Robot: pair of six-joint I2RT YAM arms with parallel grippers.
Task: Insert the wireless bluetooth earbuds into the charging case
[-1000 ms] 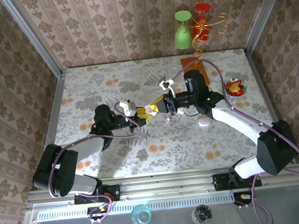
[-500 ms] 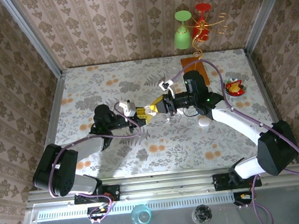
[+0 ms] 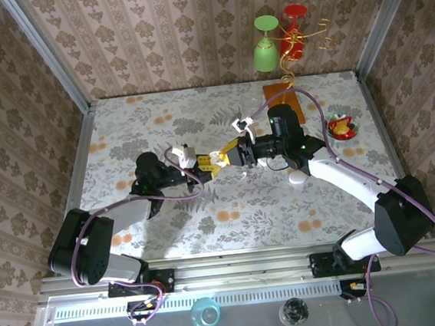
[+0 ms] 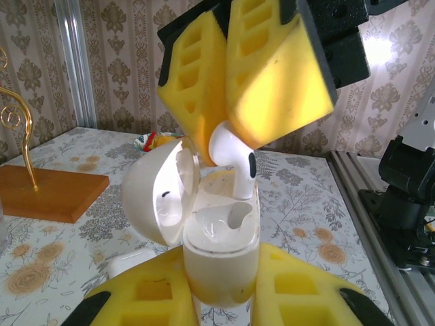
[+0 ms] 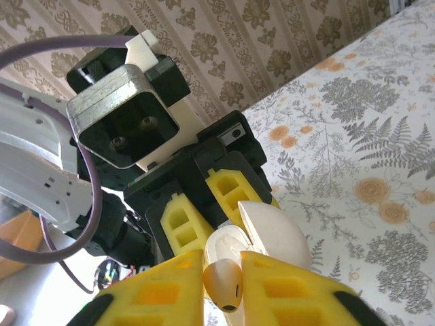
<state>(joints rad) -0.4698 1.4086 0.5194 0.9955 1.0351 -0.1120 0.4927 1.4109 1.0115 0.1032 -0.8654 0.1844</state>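
Note:
A white charging case [image 4: 221,255] stands upright with my left gripper [image 4: 221,275] shut on its lower half, its lid [image 4: 156,193] hinged open to the left. A white earbud [image 4: 234,159] hangs stem-down just over the case's right socket, pinched between the yellow fingers [image 4: 272,81] of the right gripper. In the right wrist view my right gripper [image 5: 223,275] is shut on the earbud [image 5: 223,285], with the case [image 5: 228,243] and its lid [image 5: 275,234] right behind it. From above, the left gripper [image 3: 201,164] and the right gripper [image 3: 222,159] meet tip to tip over mid-table.
Another white case [image 3: 299,177] lies on the table under the right arm, and a small white object [image 3: 238,122] lies farther back. At the back right are a gold stand on an orange wooden base [image 3: 282,95] holding green and red glasses [image 3: 266,46], and a small bowl [image 3: 342,128].
The right gripper has stayed in place with the earbud, close to the case. The left arm has stayed nearly still.

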